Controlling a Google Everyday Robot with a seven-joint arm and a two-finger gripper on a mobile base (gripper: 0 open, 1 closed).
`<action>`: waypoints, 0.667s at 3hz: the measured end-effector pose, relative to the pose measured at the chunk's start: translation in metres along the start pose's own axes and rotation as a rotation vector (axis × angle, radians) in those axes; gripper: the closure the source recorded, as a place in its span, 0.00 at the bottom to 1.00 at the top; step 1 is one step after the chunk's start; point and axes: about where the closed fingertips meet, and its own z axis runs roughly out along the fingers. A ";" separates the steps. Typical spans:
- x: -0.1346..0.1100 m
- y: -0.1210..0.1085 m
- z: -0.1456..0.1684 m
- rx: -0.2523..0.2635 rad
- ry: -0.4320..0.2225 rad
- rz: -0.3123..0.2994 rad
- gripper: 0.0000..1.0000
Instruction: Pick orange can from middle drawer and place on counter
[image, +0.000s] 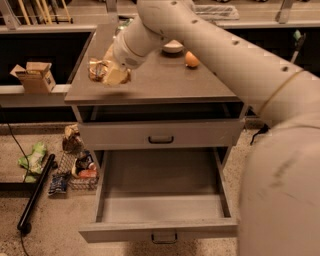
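The orange can (97, 69), shiny and wrinkled, is held in my gripper (111, 74), which is shut on it. Both are just above the left part of the counter (165, 82), near its left edge. The can is held clear of the surface. My large white arm reaches in from the right across the counter. The middle drawer (160, 207) is pulled wide open below and shows only its bare grey floor.
An orange fruit (192, 59) and a white bowl (173, 46) sit at the counter's back. The top drawer (161, 132) with a black handle is closed. A cardboard box (34, 76), a wire basket of litter (80, 170) and a black pole (35, 195) lie at the left.
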 end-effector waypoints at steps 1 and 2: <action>0.010 -0.046 0.022 0.061 -0.023 0.108 1.00; 0.023 -0.076 0.041 0.084 -0.057 0.235 0.82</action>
